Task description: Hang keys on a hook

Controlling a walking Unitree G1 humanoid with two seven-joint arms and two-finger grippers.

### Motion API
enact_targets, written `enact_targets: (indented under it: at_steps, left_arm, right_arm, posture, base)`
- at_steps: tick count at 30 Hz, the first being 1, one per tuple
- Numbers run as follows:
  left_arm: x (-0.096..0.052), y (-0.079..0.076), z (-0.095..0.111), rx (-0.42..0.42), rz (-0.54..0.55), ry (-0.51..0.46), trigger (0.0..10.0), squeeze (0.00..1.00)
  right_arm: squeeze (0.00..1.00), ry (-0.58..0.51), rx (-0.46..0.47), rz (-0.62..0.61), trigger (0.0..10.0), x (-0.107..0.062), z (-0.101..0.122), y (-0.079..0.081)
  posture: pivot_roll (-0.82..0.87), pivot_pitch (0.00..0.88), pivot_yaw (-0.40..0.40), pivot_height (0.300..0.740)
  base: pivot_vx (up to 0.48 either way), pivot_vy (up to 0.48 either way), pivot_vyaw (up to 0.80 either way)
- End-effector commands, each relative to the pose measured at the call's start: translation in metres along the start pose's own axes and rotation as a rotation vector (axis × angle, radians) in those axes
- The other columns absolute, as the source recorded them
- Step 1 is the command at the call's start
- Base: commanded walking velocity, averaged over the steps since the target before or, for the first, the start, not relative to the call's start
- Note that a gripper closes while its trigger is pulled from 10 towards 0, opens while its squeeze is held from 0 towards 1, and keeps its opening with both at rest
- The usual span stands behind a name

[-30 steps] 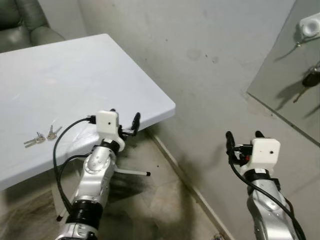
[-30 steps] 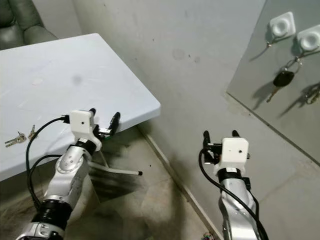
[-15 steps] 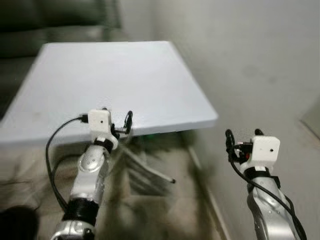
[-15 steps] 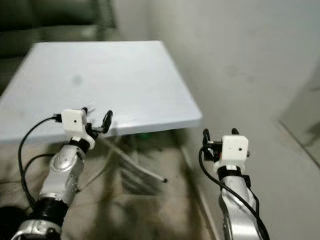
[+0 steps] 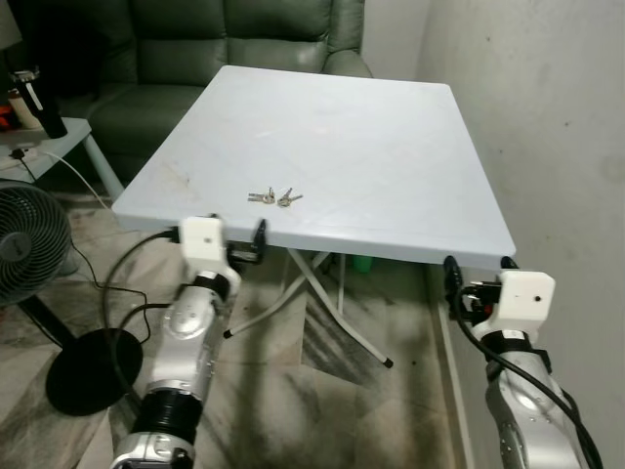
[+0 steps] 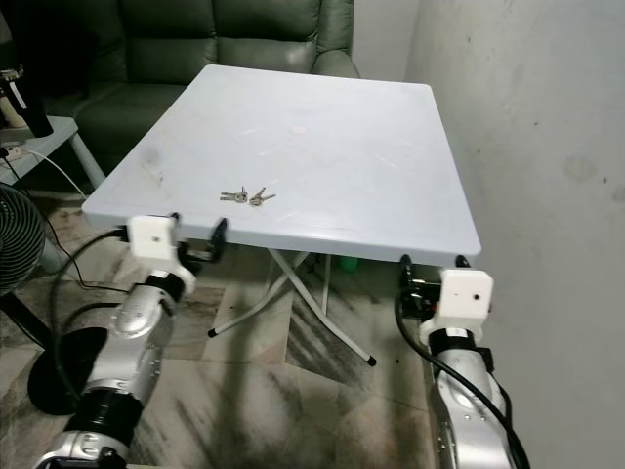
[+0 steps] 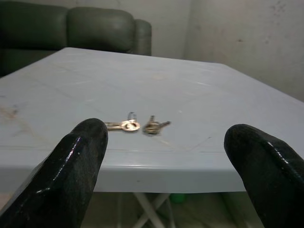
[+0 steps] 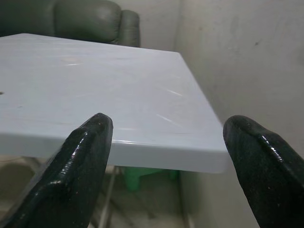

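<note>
A small bunch of keys (image 5: 274,197) lies on the white folding table (image 5: 391,166), close to its near edge; the left wrist view shows the keys (image 7: 137,126) just beyond the table's rim. My left gripper (image 5: 241,240) is open and held in front of the near edge, slightly below and left of the keys, with nothing between its fingers (image 7: 76,166). Near the table's front right corner my right gripper (image 5: 477,269) is open too, its fingers (image 8: 80,161) framing that corner. No hook can be made out.
A dark green sofa (image 5: 234,39) stands behind the table. At the left are a standing fan (image 5: 29,244) and a small side table (image 5: 49,142) with objects on it. A grey wall (image 5: 557,127) runs along the right. The table's folding legs (image 5: 322,313) stand on a tiled floor.
The view has swung left from the wall and grey board with hooks to face the table head-on. Both arms keep their pose with grippers open.
</note>
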State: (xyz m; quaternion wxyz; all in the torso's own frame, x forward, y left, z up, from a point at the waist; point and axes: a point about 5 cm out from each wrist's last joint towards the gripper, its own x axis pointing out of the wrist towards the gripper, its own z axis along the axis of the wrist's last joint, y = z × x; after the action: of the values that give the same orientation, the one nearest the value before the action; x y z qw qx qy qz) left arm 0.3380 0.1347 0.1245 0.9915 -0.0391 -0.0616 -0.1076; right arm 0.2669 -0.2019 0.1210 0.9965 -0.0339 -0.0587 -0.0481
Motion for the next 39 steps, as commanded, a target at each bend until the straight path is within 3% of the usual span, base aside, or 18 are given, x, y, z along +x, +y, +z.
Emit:
enact_targets:
  at_steps: [1, 32, 39]
  left_arm:
    - [-0.0006, 0.0067, 0.0028, 0.011, 0.017, -0.006, 10.0, 0.00]
    - [-0.0003, 0.0103, -0.0001, 0.009, 0.036, 0.032, 10.0, 0.00]
    - [-0.0002, 0.0104, 0.0002, 0.012, 0.035, 0.031, 10.0, 0.00]
  right_arm:
    - [0.00, -0.012, 0.006, 0.009, 10.0, 0.0007, 0.0029, 0.0023]
    - [0.00, -0.011, 0.017, 0.024, 10.0, -0.0006, 0.0021, 0.0033]
    - [0.00, -0.010, 0.018, 0.021, 10.0, -0.0011, 0.0021, 0.0030]
  posture:
    - [0.01, 0.075, -0.032, 0.740]
    - [0.02, 0.067, -0.038, 0.740]
    - [0.01, 0.071, -0.036, 0.740]
  base:
    - [0.000, 0.000, 0.00]
    - [0.000, 0.000, 0.00]
    - [0.000, 0.348, 0.00]
